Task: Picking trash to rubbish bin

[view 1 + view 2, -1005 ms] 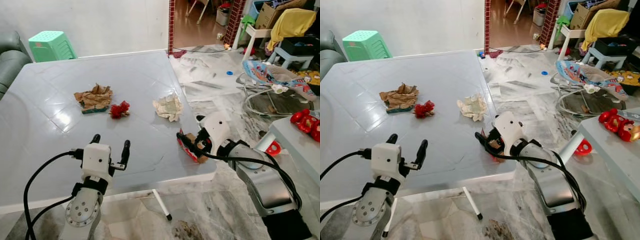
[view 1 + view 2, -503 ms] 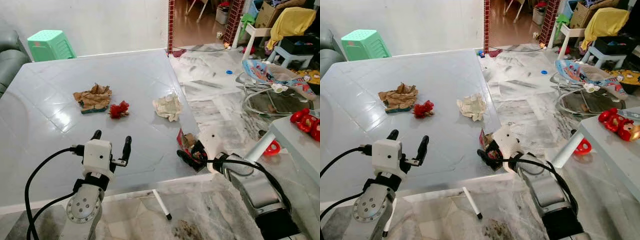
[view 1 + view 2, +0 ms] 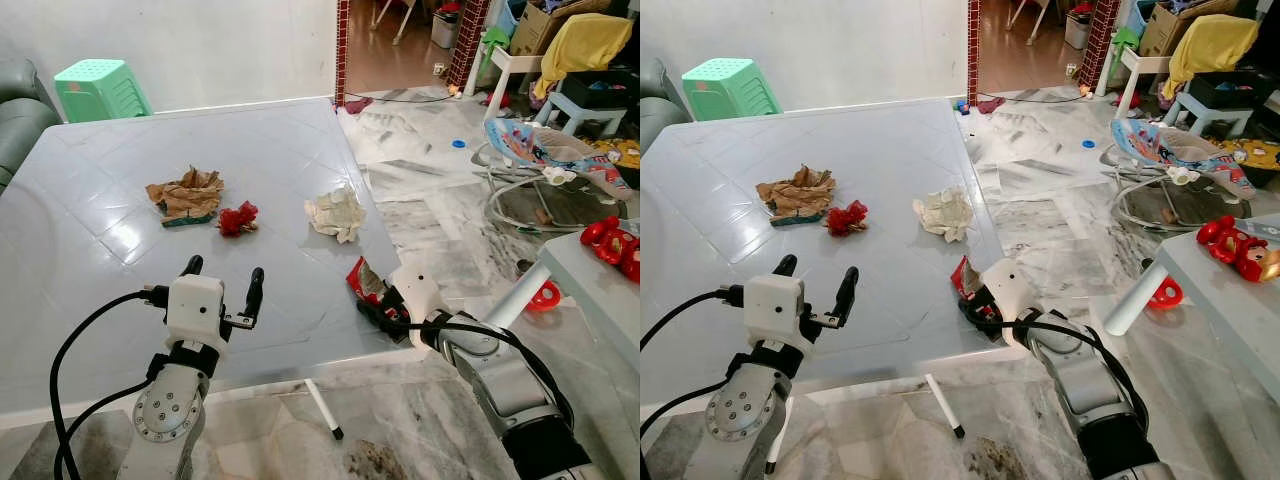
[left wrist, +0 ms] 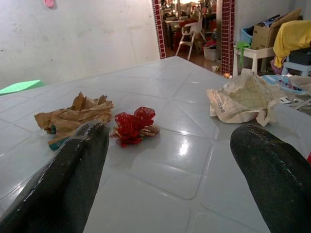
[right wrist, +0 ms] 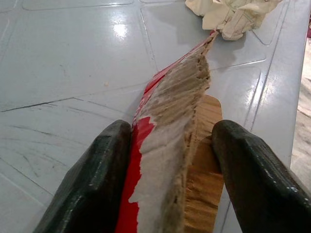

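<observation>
Since the earlier frame your right gripper (image 3: pixel 372 297) has lowered the red cardboard scrap (image 5: pixel 170 126) at the worktop's (image 3: pixel 120 290) near right edge. Its fingers are closed on that scrap — torn, fibrous, glossy red on one face. Keep the squeeze firm and lift clear before turning away. Your left gripper (image 3: pixel 222 288) hovers near-left, fingers wide apart, holding nothing. Farther off lie crumpled brown paper (image 3: pixel 186 196), a red foil wad (image 3: pixel 238 218) and pale paper (image 3: pixel 337 213).

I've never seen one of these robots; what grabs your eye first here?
The right end effector pinching a torn red cardboard scrap at the grey table's near right edge. Beyond it lie crumpled brown paper, a red wrapper and a pale paper wad.
</observation>
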You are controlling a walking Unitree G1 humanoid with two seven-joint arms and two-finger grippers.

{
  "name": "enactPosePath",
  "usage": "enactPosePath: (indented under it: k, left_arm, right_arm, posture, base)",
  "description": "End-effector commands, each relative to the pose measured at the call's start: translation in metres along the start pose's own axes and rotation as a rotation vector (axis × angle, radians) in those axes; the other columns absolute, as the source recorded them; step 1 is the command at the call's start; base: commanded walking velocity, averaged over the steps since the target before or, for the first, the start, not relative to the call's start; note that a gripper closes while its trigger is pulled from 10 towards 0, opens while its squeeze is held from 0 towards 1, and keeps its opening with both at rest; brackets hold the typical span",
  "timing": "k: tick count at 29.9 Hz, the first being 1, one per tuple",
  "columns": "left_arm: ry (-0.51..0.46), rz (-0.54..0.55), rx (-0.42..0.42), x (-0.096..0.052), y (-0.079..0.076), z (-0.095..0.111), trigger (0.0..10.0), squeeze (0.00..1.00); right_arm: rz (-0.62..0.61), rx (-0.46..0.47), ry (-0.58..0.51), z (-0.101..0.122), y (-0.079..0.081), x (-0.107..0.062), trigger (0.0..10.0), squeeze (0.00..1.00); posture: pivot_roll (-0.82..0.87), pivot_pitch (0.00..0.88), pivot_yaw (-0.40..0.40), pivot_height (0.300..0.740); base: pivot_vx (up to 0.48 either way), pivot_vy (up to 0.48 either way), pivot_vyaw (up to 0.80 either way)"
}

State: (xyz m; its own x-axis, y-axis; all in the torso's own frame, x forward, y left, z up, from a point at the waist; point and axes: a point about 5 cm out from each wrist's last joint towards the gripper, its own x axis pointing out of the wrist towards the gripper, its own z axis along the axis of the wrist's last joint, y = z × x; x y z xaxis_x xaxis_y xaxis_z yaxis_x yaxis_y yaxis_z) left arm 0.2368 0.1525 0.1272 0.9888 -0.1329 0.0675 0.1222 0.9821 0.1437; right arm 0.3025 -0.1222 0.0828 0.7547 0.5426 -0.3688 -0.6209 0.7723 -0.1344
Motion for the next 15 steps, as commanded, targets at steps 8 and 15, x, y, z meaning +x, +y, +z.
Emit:
enactPosePath:
  k: [8, 15]
  left_arm:
    - [-0.008, 0.003, 0.004, 0.0009, -0.0005, 0.0023, 10.0, 0.00]
    - [-0.013, 0.004, 0.002, 0.0018, -0.0006, 0.0037, 10.0, 0.00]
  right_arm:
    - [0.007, -0.005, -0.003, 0.0009, -0.0007, 0.0023, 0.0, 0.00]
    - [0.017, -0.008, -0.005, 0.0009, 0.0014, 0.0029, 0.0, 0.00]
  posture:
    - [0.00, 0.045, 0.012, 0.740]
    - [0.00, 0.045, 0.012, 0.740]
  base:
    - [0.000, 0.000, 0.00]
    - [0.000, 0.000, 0.00]
